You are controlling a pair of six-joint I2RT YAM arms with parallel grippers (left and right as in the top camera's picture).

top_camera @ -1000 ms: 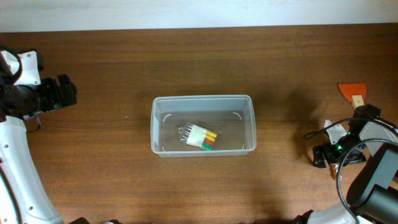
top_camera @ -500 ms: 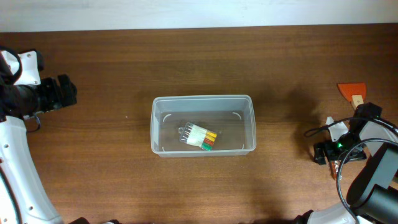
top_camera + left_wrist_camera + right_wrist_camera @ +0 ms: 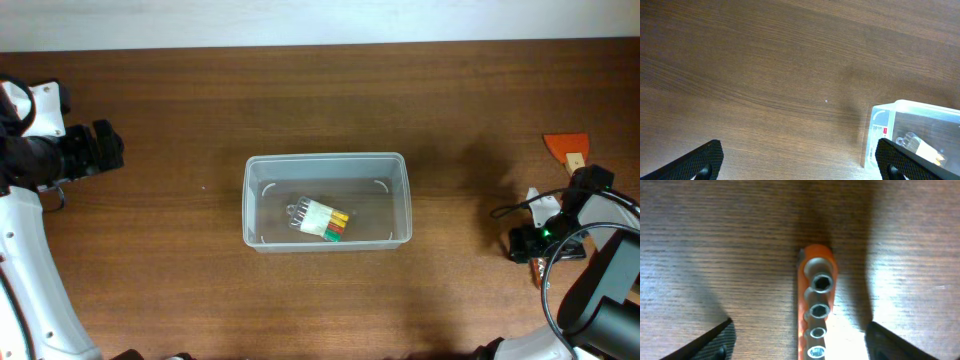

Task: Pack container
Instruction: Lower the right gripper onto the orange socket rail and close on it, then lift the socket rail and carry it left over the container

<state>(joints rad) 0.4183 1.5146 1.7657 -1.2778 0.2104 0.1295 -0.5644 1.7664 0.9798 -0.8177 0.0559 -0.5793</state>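
Observation:
The container [image 3: 325, 158], a clear plastic bin, sits mid-table; its corner shows in the left wrist view [image 3: 920, 107]. Inside lies a small white pack with yellow, red and green ends [image 3: 322, 219]. My left gripper [image 3: 101, 148] hovers far to the left of the bin, open and empty [image 3: 800, 165]. At the right edge my right gripper [image 3: 520, 244] is low over the table. Its jaws stand open [image 3: 805, 339] on either side of an orange rail of metal sockets [image 3: 817, 295], with a gap on each side.
An orange tool with a wooden handle [image 3: 568, 150] lies at the far right, behind my right arm. Cables loop around the right gripper. Bare wooden table [image 3: 200, 90] surrounds the bin.
The right gripper has stayed in place over the socket rail. The left arm, the bin and the pack in it have not moved.

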